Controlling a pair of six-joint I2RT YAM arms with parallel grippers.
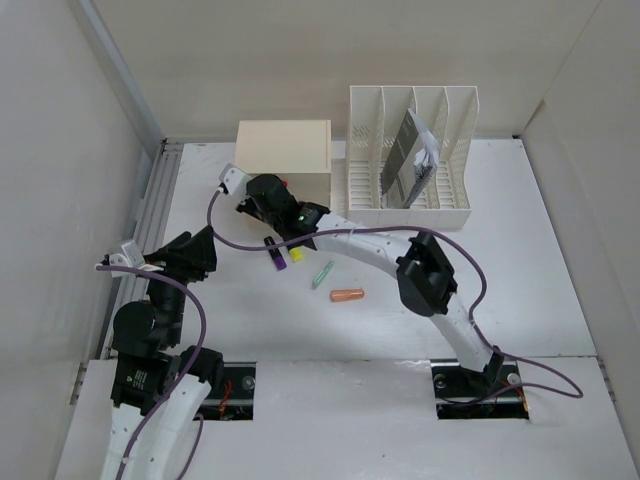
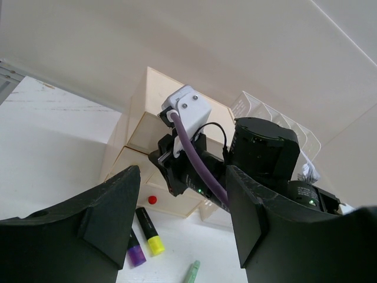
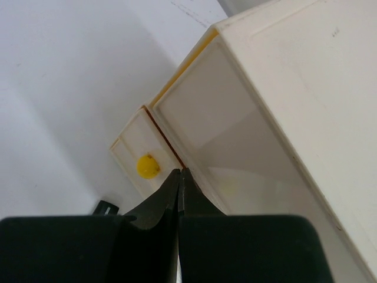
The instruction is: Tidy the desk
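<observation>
The white counter (image 1: 540,260) carries a cream drawer box (image 1: 285,150) at its far edge, left of centre. A white slotted file rack (image 1: 360,190) stands just beside it, toward the far right corner. Near the middle lie a purple marker (image 1: 274,255), a yellow highlighter (image 1: 295,254), a green pen (image 1: 323,273) and a short orange stick (image 1: 347,295).

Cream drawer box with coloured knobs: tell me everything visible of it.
The cream plastic-looking drawer box stands upright at the far side of the matte white desk, just left of the white slotted file rack. Its top is plain; its front holds small drawers, one with a red knob, one with a yellow knob, the latter drawer seemingly ajar. The shut right gripper points at that drawer's edge; contact unclear.
</observation>
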